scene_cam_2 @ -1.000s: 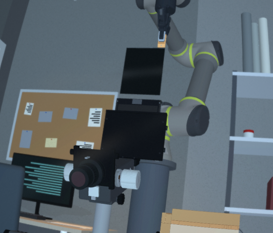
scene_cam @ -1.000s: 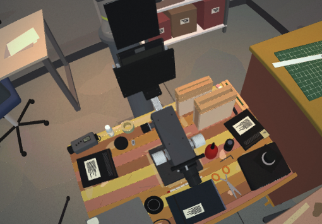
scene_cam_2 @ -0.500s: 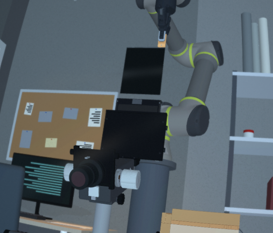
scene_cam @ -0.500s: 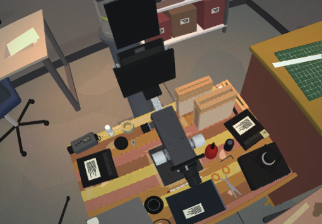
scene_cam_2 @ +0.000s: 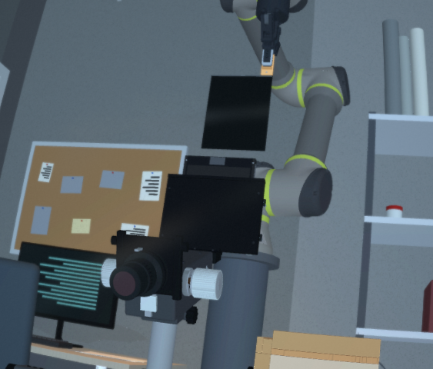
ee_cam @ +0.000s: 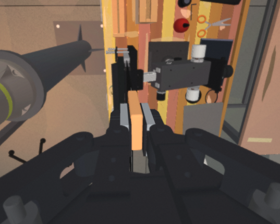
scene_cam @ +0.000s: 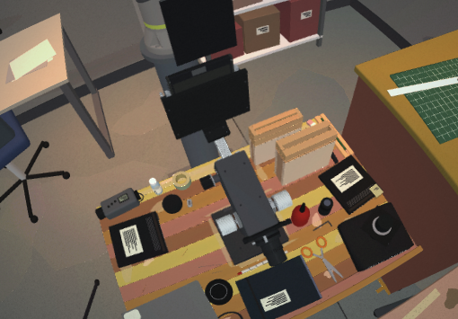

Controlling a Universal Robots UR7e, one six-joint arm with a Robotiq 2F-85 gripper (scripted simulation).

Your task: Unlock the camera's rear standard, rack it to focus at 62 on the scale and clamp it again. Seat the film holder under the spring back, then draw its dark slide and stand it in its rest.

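Observation:
High above the back of the view camera (scene_cam: pixel 249 205), the black dark slide (scene_cam_2: pixel 238 113) hangs clear of the film holder (scene_cam_2: pixel 219 166), which sits behind the black rear standard (scene_cam_2: pixel 213 213). I grip the slide by its orange tab (ee_cam: pixel 135 122) in my closed gripper (scene_cam_2: pixel 268 62), the sheet hanging straight down below my fingers. The camera points toward the bench's near edge, its lens (scene_cam_2: pixel 126 281) forward and white focus knobs (scene_cam_2: pixel 206 283) on either side. Two wooden slotted rests (scene_cam: pixel 292 151) stand on the bench to the camera's right.
Behind the camera stand my arm's grey pedestal (scene_cam: pixel 152 16) and a shelf of boxes (scene_cam: pixel 278 11). The bench carries film holders (scene_cam: pixel 137 238), a red blower (scene_cam: pixel 300 214), scissors (scene_cam: pixel 321 256), tape (scene_cam: pixel 181 181) and a meter (scene_cam: pixel 119 202). A desk (scene_cam: pixel 417 124) stands to the right.

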